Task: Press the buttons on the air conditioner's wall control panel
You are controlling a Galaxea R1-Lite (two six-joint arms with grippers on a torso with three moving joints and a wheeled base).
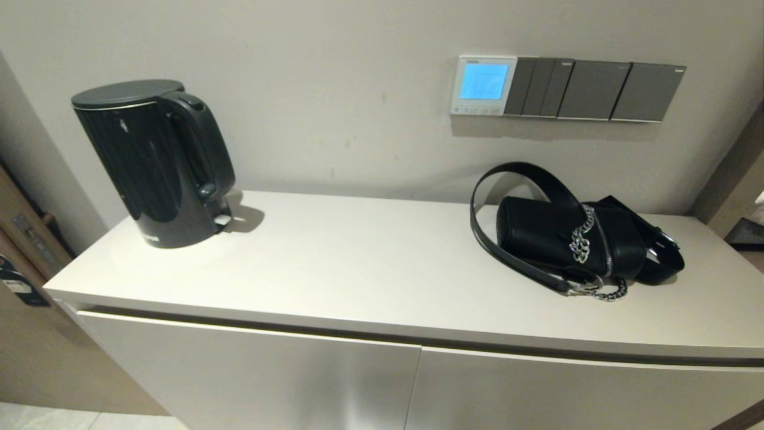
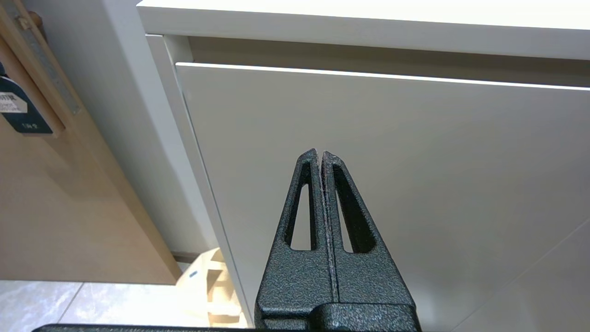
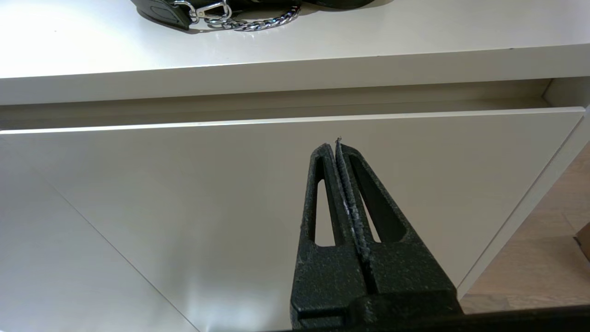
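The air conditioner's wall control panel (image 1: 483, 85) is a small white-framed thermostat on the wall above the cabinet, its screen glowing light blue. The buttons (image 1: 476, 109) are a row of tiny pale keys along its bottom strip. Neither arm shows in the head view. My left gripper (image 2: 320, 154) is shut and empty, low in front of the left cabinet door. My right gripper (image 3: 335, 146) is shut and empty, low in front of the right cabinet door, below the countertop edge.
Grey switch plates (image 1: 597, 89) run right of the panel. A black kettle (image 1: 156, 161) stands at the left of the white cabinet top (image 1: 358, 263). A black handbag (image 1: 573, 239) with chain and strap lies below the panel; its chain shows in the right wrist view (image 3: 249, 23).
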